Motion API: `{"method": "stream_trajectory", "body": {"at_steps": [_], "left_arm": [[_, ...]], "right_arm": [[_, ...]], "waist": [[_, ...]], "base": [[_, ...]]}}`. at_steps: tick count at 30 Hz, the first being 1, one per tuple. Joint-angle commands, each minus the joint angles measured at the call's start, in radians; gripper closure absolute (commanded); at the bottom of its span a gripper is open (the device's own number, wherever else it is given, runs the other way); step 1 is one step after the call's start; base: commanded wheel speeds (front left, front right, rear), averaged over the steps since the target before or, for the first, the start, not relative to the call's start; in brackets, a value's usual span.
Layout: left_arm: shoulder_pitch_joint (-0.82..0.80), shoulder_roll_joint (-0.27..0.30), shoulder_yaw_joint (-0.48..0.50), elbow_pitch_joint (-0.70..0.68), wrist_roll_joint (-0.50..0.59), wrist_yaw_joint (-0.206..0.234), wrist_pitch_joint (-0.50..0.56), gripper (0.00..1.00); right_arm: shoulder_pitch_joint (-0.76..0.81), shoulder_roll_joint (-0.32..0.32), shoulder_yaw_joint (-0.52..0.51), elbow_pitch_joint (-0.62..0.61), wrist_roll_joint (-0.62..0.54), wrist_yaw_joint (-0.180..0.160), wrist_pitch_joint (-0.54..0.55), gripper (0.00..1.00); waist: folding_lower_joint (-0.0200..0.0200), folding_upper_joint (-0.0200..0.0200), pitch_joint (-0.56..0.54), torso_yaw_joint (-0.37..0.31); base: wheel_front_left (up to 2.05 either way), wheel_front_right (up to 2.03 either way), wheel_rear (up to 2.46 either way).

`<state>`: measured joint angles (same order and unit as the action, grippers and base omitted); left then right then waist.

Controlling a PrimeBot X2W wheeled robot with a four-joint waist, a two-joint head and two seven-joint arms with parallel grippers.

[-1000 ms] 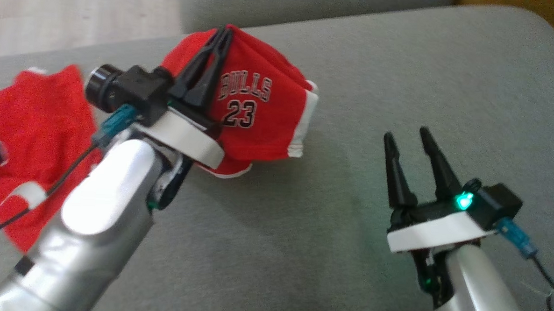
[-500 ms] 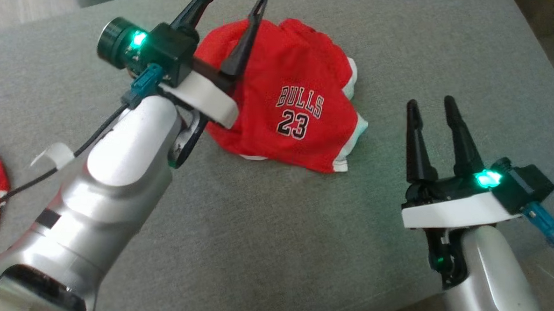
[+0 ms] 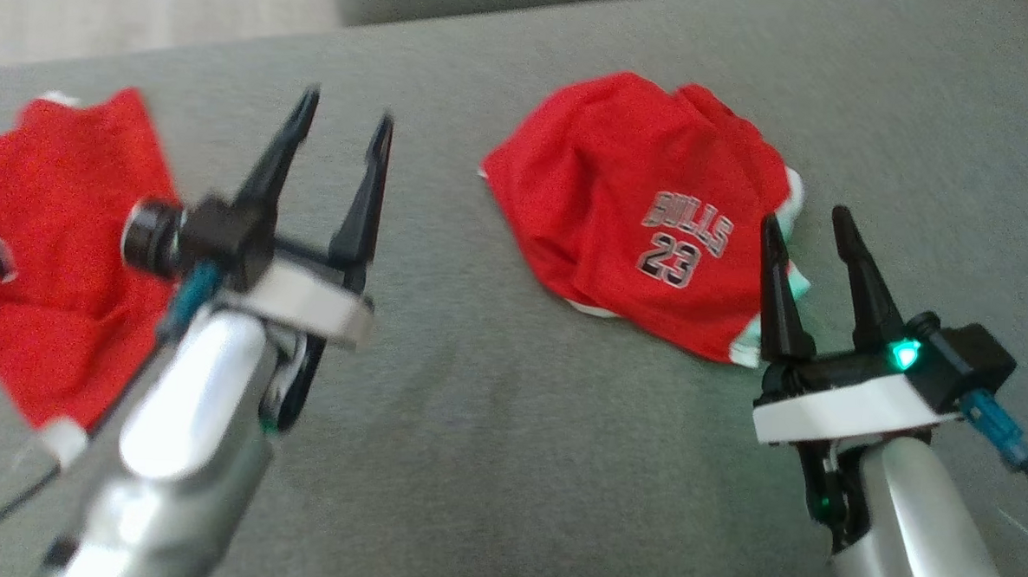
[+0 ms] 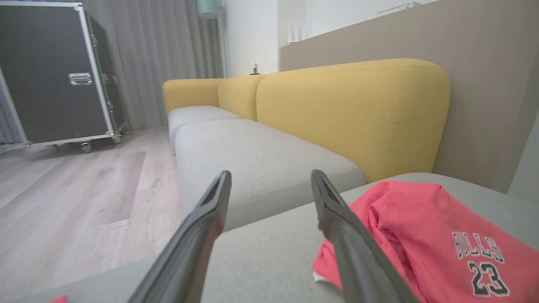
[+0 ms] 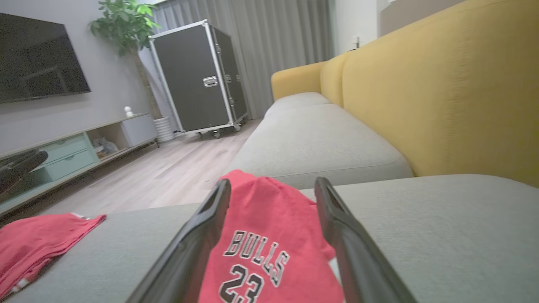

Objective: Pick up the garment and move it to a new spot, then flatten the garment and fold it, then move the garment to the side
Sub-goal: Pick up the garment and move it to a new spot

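At the far left of the head view a second red garment (image 3: 56, 242) lies rumpled on the grey cushion (image 3: 506, 462), partly behind the left arm. Next comes the left gripper (image 3: 346, 112), its two dark fingers spread apart with nothing between them, above bare cushion and well apart from the task's garment (image 3: 622, 206). That red jersey, printed BULLS 23, sits in a loose heap right of centre, white trim showing at its right and near edges. At the right, the right gripper (image 3: 805, 219) has its fingers spread wide and empty too, with the tips drawn over the heap's right edge; whether they touch the cloth cannot be told from here. The left wrist view looks low along the cushion. It puts the jersey to the right of the parted fingers, apart from them, and adds the room beyond: a black flight case (image 4: 50, 75) on wheels at the left, pale wood floor (image 4: 76, 189), a further grey seat (image 4: 252, 155) and a yellow backrest (image 4: 349, 109). The right wrist view frames the jersey's print between and beyond its own open fingers, the cloth lying on the cushion under them. It also brings in the second red garment at its lower left, a dark television (image 5: 38, 54) on the wall, a leafy plant (image 5: 122, 25) and a low cabinet (image 5: 63, 155) with pale green drawers.
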<state>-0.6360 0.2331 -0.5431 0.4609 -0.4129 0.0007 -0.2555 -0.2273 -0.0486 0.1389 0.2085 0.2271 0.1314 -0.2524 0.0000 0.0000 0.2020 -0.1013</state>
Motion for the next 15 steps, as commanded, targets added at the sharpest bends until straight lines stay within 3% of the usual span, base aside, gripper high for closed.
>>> {"method": "stream_trajectory", "body": {"at_steps": [1,6,15], "left_arm": [[0.04,0.027,0.064,-0.064,0.02,0.002,-0.006,0.0],[0.21,0.006,0.122,-0.134,0.066,0.003,-0.006,0.0],[0.399,-0.062,0.219,-0.208,0.123,-0.003,-0.006,0.0]], "right_arm": [[0.011,-0.002,0.015,-0.022,-0.012,-0.001,-0.009,0.0],[0.05,-0.002,0.014,-0.004,-0.023,-0.001,-0.009,0.0],[0.092,-0.002,0.027,0.014,-0.024,-0.001,-0.009,0.0]], "waist": [[0.0,0.0,-0.08,0.09],[0.0,0.0,-0.126,0.141],[0.0,0.0,-0.16,0.155]], "base": [[0.0,0.0,0.0],[0.0,0.0,0.0],[0.0,0.0,0.0]]}}
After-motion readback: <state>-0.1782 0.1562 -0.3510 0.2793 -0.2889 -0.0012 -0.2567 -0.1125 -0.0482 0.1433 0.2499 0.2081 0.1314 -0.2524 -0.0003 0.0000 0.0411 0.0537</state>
